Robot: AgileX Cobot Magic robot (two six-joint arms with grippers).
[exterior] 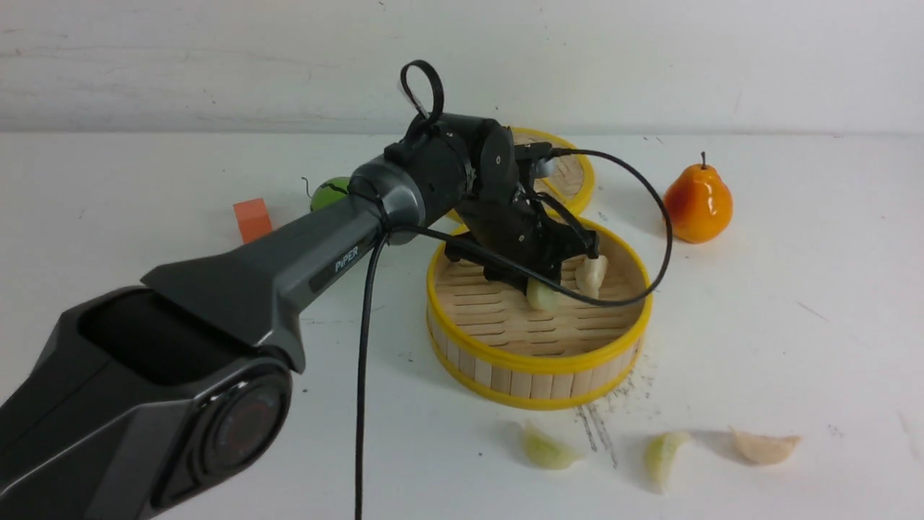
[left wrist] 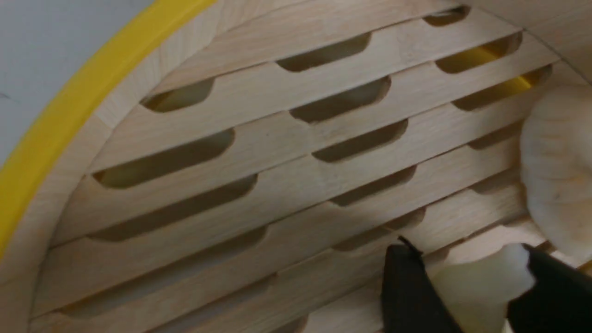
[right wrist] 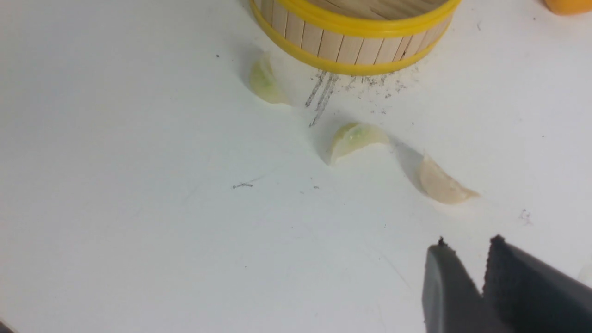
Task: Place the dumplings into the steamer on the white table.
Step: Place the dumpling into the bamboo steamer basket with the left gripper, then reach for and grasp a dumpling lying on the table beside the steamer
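Note:
The steamer [exterior: 534,361] stands mid-table on the white table [exterior: 794,347]. My left gripper [exterior: 540,287] reaches down into it and is letting go of a pale green dumpling [exterior: 543,297], low over the slatted floor. In the left wrist view the dumpling [left wrist: 476,286] sits between the black fingers [left wrist: 407,286]. A cream dumpling [exterior: 592,274] [left wrist: 555,171] lies in the steamer beside it. Three dumplings lie on the table in front: green [exterior: 547,448] [right wrist: 266,83], green [exterior: 663,453] [right wrist: 356,138], cream [exterior: 765,446] [right wrist: 441,185]. My right gripper [right wrist: 467,245] is partly open and empty above the table near the cream one.
The flat woven lid [exterior: 577,180] lies behind the steamer, partly hidden by my left arm. An orange pear [exterior: 698,202] stands at the back right. A green fruit [exterior: 328,191] and an orange cube [exterior: 253,219] sit at the back left. The steamer wall [right wrist: 351,46] shows in the right wrist view.

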